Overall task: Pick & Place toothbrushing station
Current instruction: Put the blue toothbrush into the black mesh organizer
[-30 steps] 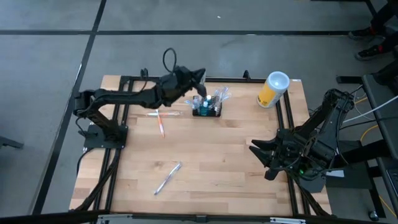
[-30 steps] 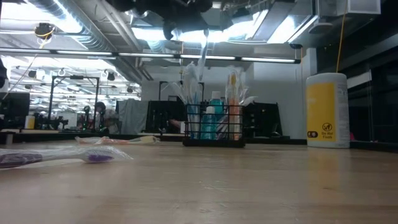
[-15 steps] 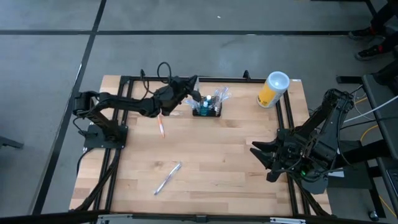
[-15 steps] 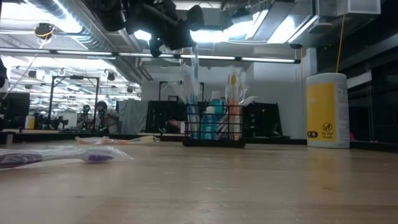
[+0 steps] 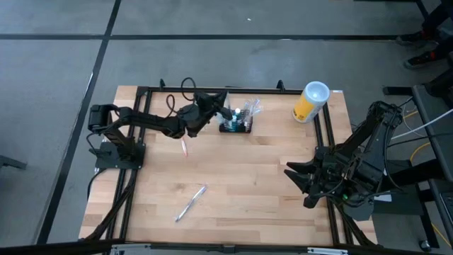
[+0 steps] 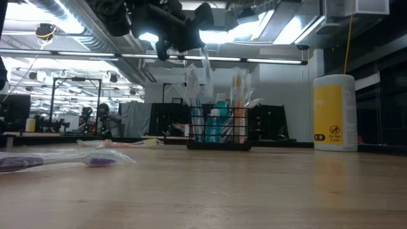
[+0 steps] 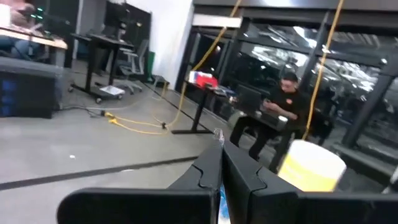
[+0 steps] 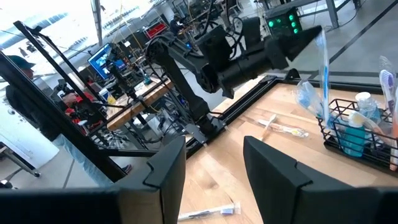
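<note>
The toothbrushing station [image 5: 236,127], a low black wire caddy with several wrapped brushes and a blue tube standing in it, sits at the table's far middle; it also shows in the low view [image 6: 219,129] and the right wrist view [image 8: 360,134]. My left gripper [image 5: 221,110] hovers just above and left of it, shut on a clear-wrapped toothbrush [image 8: 323,71] with a blue handle. My right gripper [image 5: 292,177] waits open at the table's right side, its fingers [image 8: 165,165] empty. My left gripper pinches the wrapped toothbrush's upper end [image 8: 318,38] between its two shut fingers, which point roughly level toward the table's right. The brush hangs below the fingers, slightly tilted [image 6: 205,63], with its lower end at the caddy's rim [image 8: 325,115]; whether it rests there, I cannot tell.
A yellow canister with a white lid [image 5: 311,102] stands at the far right. A wrapped orange toothbrush [image 5: 184,146] lies left of the caddy. Another wrapped toothbrush [image 5: 191,202] lies on the near left of the wooden table [image 5: 255,184]. People sit in the room beyond.
My left gripper has come down toward the caddy with the wrapped toothbrush, rolling a little, and the brush's lower end has sunk toward the caddy's rim. It stays shut on the brush.
</note>
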Controlling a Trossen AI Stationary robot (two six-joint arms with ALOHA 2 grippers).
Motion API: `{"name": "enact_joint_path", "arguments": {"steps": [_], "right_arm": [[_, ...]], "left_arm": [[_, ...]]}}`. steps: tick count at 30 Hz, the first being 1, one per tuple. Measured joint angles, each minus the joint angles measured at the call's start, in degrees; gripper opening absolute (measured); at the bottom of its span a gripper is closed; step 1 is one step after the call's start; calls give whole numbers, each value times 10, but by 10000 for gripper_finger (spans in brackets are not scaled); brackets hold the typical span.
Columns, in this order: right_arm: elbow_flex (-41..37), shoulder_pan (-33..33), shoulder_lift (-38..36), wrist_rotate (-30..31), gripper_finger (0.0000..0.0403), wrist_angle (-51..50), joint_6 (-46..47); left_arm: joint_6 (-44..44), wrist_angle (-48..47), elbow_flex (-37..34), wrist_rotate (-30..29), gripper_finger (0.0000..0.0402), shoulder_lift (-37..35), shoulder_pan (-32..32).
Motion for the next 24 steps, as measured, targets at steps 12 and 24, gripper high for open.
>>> {"name": "enact_joint_path", "arguments": {"steps": [12,24], "right_arm": [[0,0,0,0,164,0,0],[0,0,0,-4,164,0,14]], "left_arm": [[71,4,28,21,2,11,46],[60,-82,29,35,2,20,35]]}}
